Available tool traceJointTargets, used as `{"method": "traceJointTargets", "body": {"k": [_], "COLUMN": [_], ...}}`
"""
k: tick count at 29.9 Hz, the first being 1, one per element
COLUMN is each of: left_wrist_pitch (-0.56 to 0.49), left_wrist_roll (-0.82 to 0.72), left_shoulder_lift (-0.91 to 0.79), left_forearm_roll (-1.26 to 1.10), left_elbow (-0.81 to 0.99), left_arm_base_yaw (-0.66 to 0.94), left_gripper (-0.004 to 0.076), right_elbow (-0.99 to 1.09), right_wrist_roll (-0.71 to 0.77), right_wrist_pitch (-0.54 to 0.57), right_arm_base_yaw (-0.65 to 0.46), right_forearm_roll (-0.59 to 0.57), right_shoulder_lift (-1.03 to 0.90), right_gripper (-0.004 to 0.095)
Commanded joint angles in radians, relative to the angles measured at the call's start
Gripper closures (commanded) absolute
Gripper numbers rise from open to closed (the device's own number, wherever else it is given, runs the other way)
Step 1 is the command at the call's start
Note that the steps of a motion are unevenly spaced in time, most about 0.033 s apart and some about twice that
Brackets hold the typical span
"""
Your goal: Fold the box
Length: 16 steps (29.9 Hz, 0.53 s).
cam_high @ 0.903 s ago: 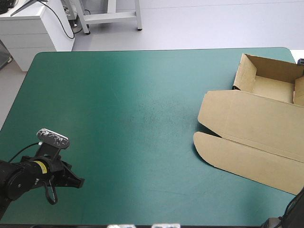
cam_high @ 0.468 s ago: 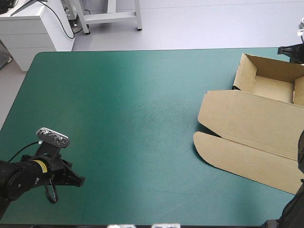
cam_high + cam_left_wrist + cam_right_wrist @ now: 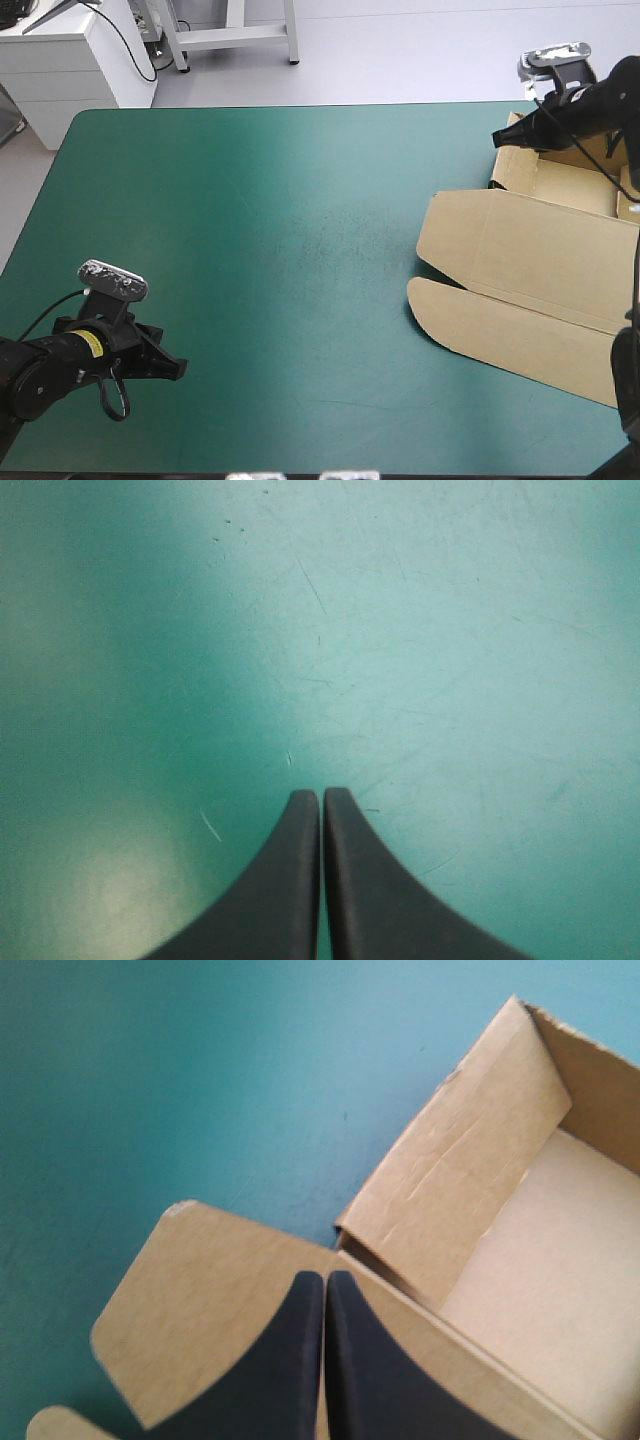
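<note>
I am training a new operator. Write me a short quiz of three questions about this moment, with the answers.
1. True or false: the left gripper holds the box.
2. The right gripper is: A wide open; B shut; C shut on a T-shirt.
3. Fill in: the box's lid lies ___ on the cover.

Key: 1 false; 2 B; 3 flat.

L end effector [image 3: 321, 796]: fingers meet, near-left | R end effector [image 3: 325, 1278]: fingers meet, far-right
</note>
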Motion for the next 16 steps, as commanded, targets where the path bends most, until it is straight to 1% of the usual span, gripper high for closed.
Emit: {"method": "traceJointTargets", "body": {"k": [1, 5, 8, 13, 16], "left_wrist_pitch": [-0.062, -0.084, -0.084, -0.082, -0.073], "left_wrist_roll": [-0.012, -0.012, -0.01, -0.009, -0.009], "left_shoulder_lift": [-0.002, -0.002, -0.002, -0.002, -0.004], "left_forearm_roll": [-0.017, -0.017, -0.009, -0.003, -0.003], "left_elbow": [-0.023, -0.019, -0.019, -0.019, -0.019], "left_arm_base_yaw": [-0.004, -0.004, -0.004, -0.004, -0.004], "left_gripper": [0.0731, 0.0731, 0.0731, 0.0731, 0.0731], "right_elbow": [0.097, 0.249, 0.371, 0.543, 0.625], "right_wrist_roll": [-0.022, -0.047, -0.069, -0.071, -0.071], "right_wrist_pitch": [-0.014, -0.044, -0.056, -0.12, -0.123], "right_arm_base_yaw": [0.034, 0.067, 0.067, 0.067, 0.067], "right_forearm_roll": [0.01, 0.011, 0.011, 0.014, 0.032], "right_shoulder_lift": [-0.151, -0.265, -0.364, -0.526, -0.608], "right_gripper": [0.0917, 0.0918, 0.0918, 0.0918, 0.0925]}}
